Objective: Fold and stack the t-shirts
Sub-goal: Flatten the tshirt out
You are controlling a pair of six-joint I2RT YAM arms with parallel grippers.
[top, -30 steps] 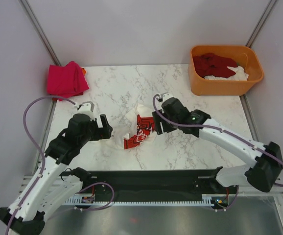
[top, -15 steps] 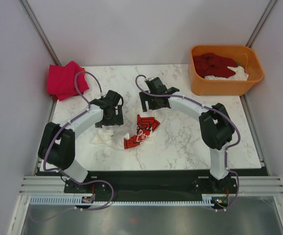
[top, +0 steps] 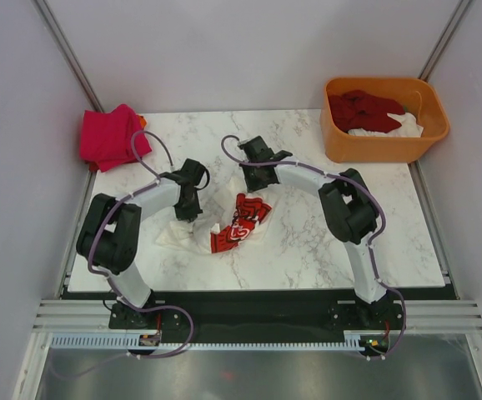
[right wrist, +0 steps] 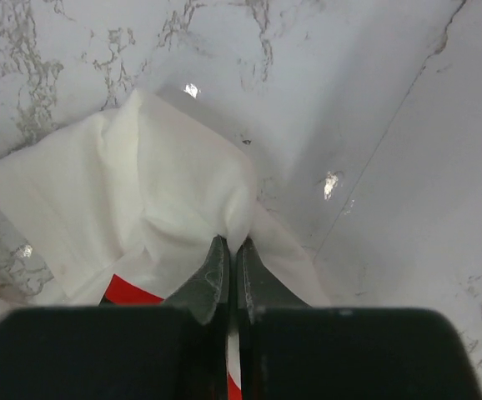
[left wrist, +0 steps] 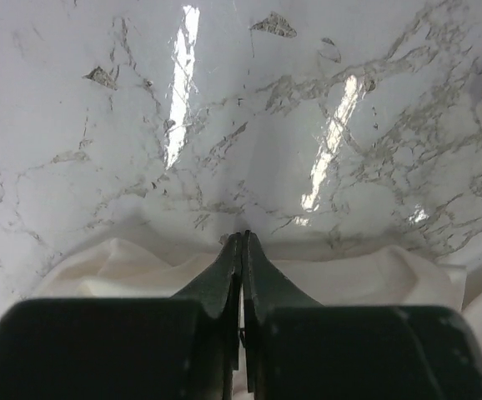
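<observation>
Counter: the marble counter (top: 308, 242) is used as the folding surface, with one garment worked at its centre.
White t-shirt: the white t-shirt (top: 241, 223) is seen crumpled mid-counter, red print uppermost. It is gripped at two points along its far edge, judged so that it can be drawn out flat before folding.
Orange tub: the orange tub (top: 383, 146) is set at the far right corner. Dark red and white t-shirts (top: 366, 108) are heaped inside, apparently awaiting their turn.
Pink-red t-shirt: the pink-red t-shirt (top: 107, 137) is laid at the far left corner, well apart, likely as the stack's base.
Left pincer: the left pincer (left wrist: 242, 242) is closed tight, apparently on the white hem, low over the counter.
Right pincer: the right pincer (right wrist: 228, 246) is clamped on a bunched white fold.
</observation>
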